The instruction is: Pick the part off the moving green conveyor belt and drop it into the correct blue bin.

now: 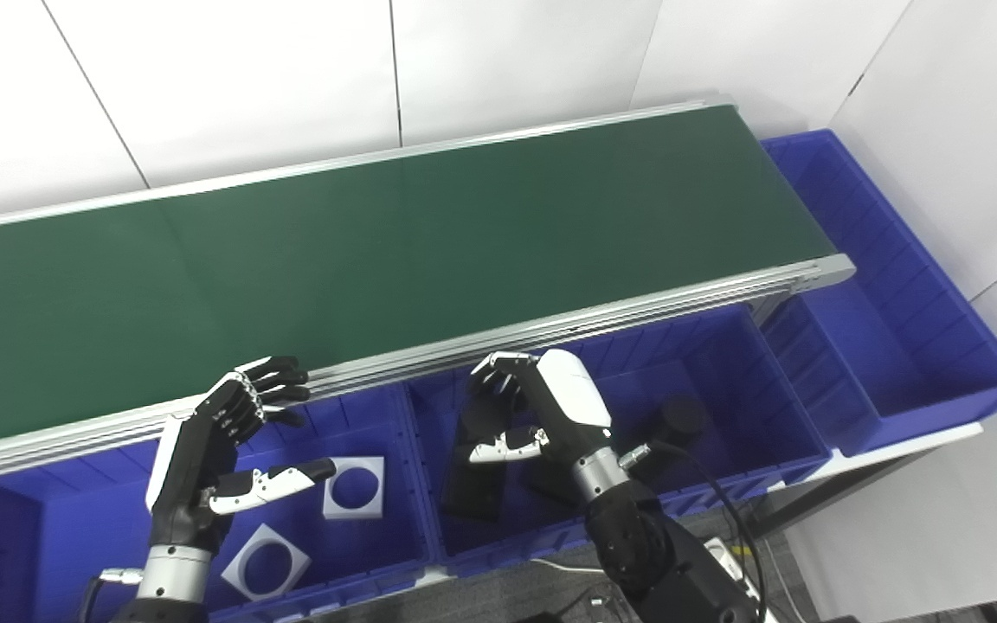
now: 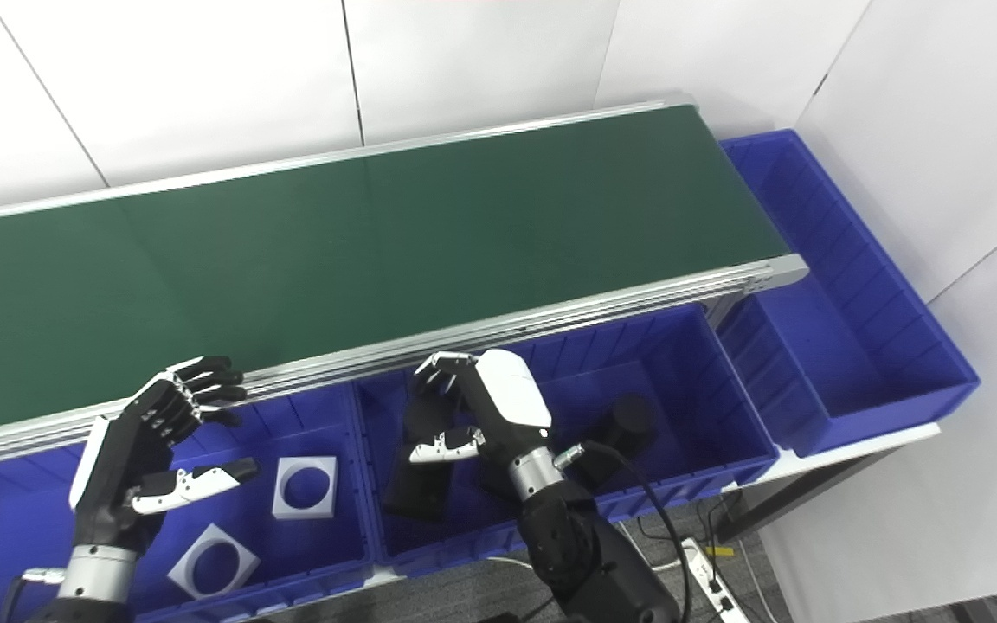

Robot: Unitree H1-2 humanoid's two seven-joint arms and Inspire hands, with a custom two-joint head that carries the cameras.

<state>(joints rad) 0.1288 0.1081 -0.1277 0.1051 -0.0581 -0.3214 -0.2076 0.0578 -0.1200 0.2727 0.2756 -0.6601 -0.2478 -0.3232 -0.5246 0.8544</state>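
Observation:
The green conveyor belt [image 1: 360,251] runs across the view and carries no part. My left hand [image 1: 221,441] is open and empty, hovering over the left blue bin [image 1: 382,554] near the belt's front rail. That bin holds two white square plates with round holes [image 1: 354,487] [image 1: 266,562]. My right hand [image 1: 533,415] is closed on a black part above the middle blue bin [image 1: 723,346], which holds black parts, among them a flat block [image 1: 472,484] and a cylinder [image 1: 676,424].
A long blue bin [image 1: 897,329] stands at the belt's right end, with nothing visible in it. The aluminium rail [image 1: 550,324] edges the belt's front. White walls stand behind. A power strip and cables [image 2: 706,571] lie on the floor.

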